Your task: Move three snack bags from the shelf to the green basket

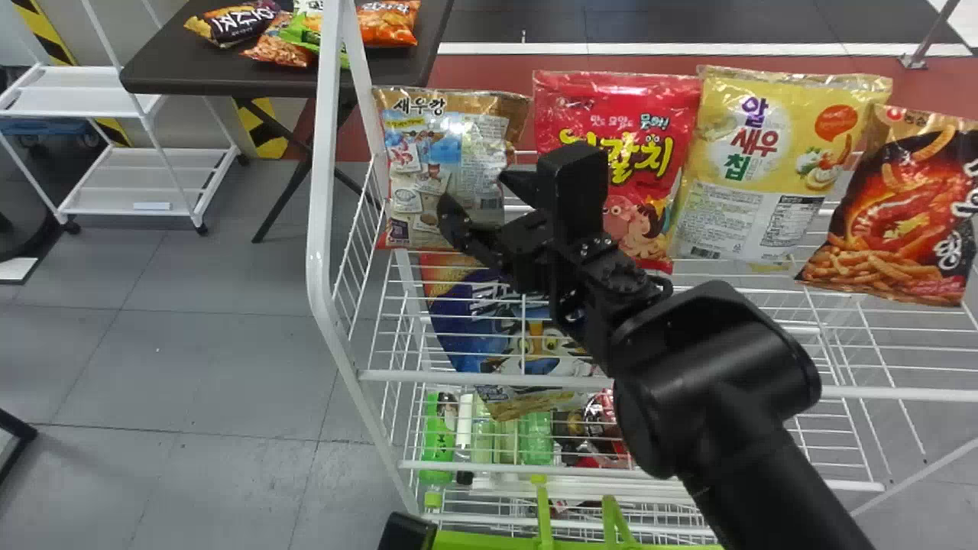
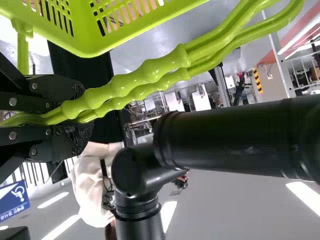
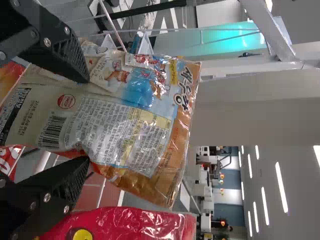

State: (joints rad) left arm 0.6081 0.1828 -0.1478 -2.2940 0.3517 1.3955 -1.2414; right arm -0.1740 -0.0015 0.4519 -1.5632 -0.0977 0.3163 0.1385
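Observation:
In the head view my right gripper (image 1: 475, 192) stands open at the brown-and-blue snack bag (image 1: 447, 164) on the shelf's left end; a red bag (image 1: 569, 107), a yellow bag (image 1: 764, 153) and a black-and-red bag (image 1: 894, 221) stand to its right. Seen from the right wrist, the brown bag (image 3: 120, 117) lies between the spread fingers of my right gripper (image 3: 86, 122). A black part of my left gripper (image 1: 405, 532) shows beside the green basket (image 1: 489, 541) at the bottom edge. In the left wrist view my left gripper (image 2: 80, 115) is shut on the handles of the basket (image 2: 105, 37).
The white wire rack's post (image 1: 321, 191) rises left of the bags. Lower levels hold a blue bag (image 1: 466, 321) and bottles (image 1: 438, 443). Behind at left are a dark table (image 1: 191, 72) with more snacks and a white cart (image 1: 145, 179). Grey floor lies left of the rack.

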